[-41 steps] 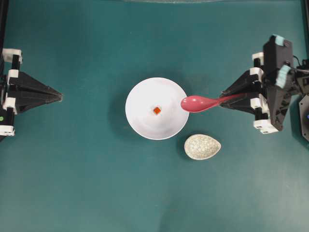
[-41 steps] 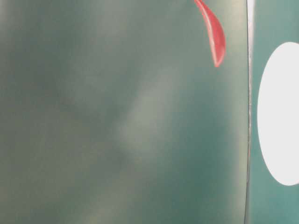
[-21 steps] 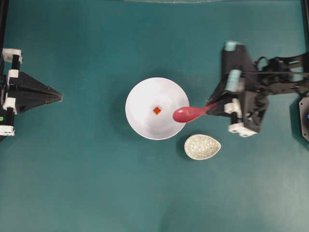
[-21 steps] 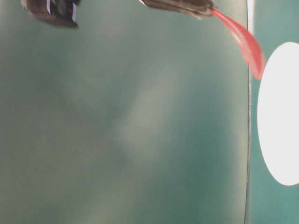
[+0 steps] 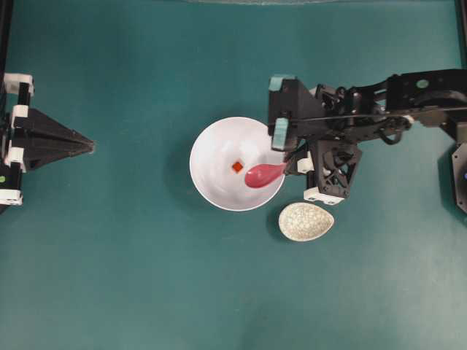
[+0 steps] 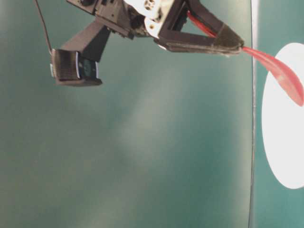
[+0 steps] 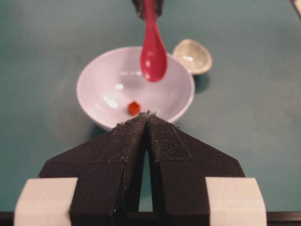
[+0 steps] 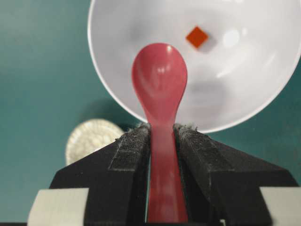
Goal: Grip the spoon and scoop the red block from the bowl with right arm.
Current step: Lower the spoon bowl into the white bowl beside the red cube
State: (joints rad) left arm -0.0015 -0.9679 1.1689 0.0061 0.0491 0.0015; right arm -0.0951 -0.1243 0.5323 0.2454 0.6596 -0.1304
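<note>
Small speckled dish is lying beside the white bowl (image 5: 211,142) on the teal table. Right gripper (image 8: 162,134) is clamping the pink-red spoon (image 5: 264,174) by its handle, scoop over the bowl's right side. Red block (image 5: 236,167) is sitting mid-bowl, just beside the scoop. Left gripper (image 7: 147,123) is resting closed, well apart, holding nothing.

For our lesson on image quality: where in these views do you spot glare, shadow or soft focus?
Right wrist view: bright glare patches inside the bowl, and the spoon throws a soft grey shadow there. Left wrist view: highlights on the glossy spoon scoop. Table-level view: the bowl is blown out to flat white and the background is hazy.
</note>
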